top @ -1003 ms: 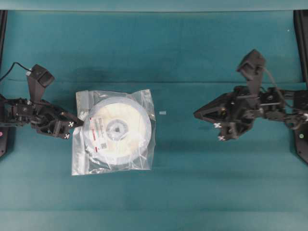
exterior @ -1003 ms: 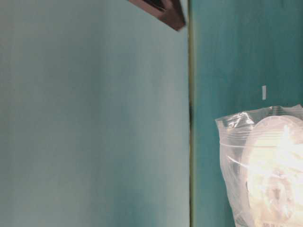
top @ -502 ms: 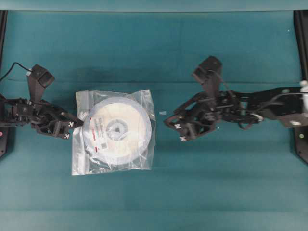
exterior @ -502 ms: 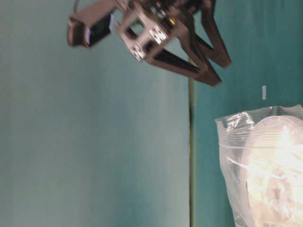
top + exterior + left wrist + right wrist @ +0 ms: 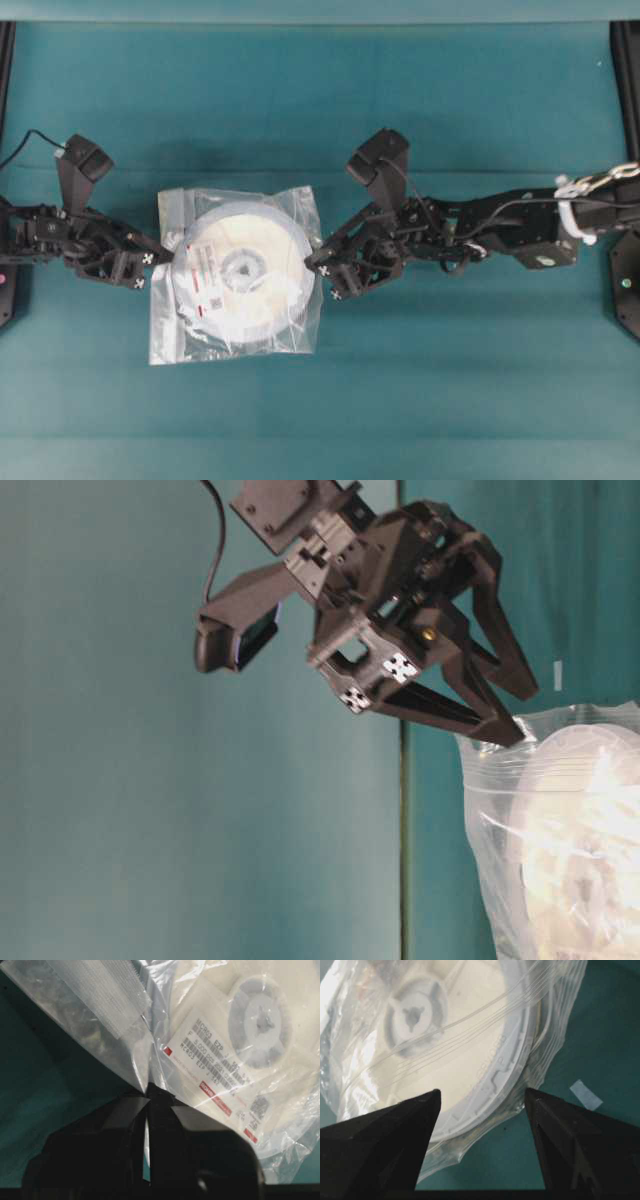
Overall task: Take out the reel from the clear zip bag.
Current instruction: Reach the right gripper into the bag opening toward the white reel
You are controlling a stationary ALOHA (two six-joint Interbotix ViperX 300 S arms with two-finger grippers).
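Now stretched far across teal worktop (image 5: 420,380): right tool (image 5: 318,273), spread wide, empty, at crinkly clear zip bag's (image 5: 175,325) edge; left tool (image 5: 163,257) clamped on opposite edge, round white reel (image 5: 262,285) inside.

I see the reel (image 5: 243,274), a flat cream-white disc with a grey hub and a barcode label bearing red marks, lying flat inside the clear zip bag (image 5: 170,335), crinkly, its zip lines near the right edge.

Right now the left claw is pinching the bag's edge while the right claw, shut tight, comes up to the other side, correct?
Not quite: the right gripper is wide open, as the right wrist view shows. The left gripper does pinch the clear zip bag.
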